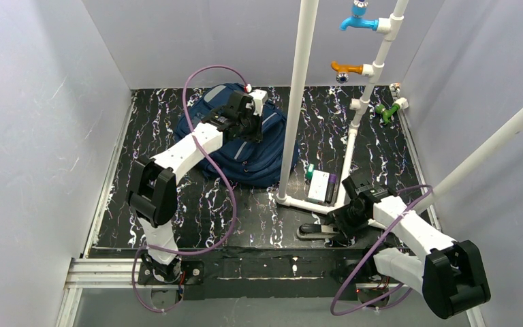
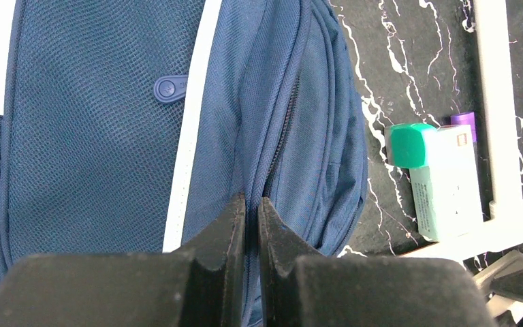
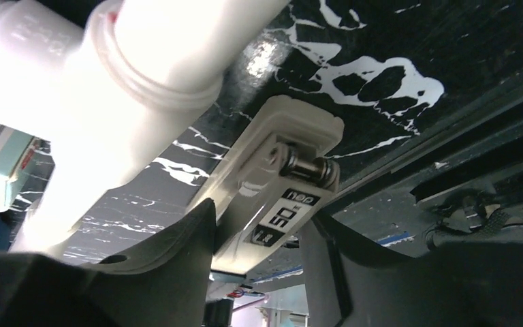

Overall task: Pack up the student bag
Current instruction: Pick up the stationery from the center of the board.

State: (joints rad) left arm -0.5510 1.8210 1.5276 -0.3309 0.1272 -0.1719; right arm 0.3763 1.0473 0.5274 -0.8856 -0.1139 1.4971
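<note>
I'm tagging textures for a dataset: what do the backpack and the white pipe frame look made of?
The student bag looks like matte woven synthetic fabric: a fine mesh weave and stitched seams show. The white pipe frame looks like smooth, slightly glossy plastic, probably PVC, judging by its collared joints.

Upright white pipe (image 1: pixel 297 102) planted just right of the student bag (image 1: pixel 245 155), floor pipe (image 1: pixel 303 203) fencing in the green-capped box (image 1: pixel 319 185), tap riser (image 1: pixel 362 99) and slanting pipe (image 1: pixel 490 143) crowding the right side, left arm (image 1: pixel 187 150) stretched over the student bag's near-left edge, open marbled table (image 1: pixel 191 218) front left, walls (image 1: pixel 41 136) tight all round
</note>
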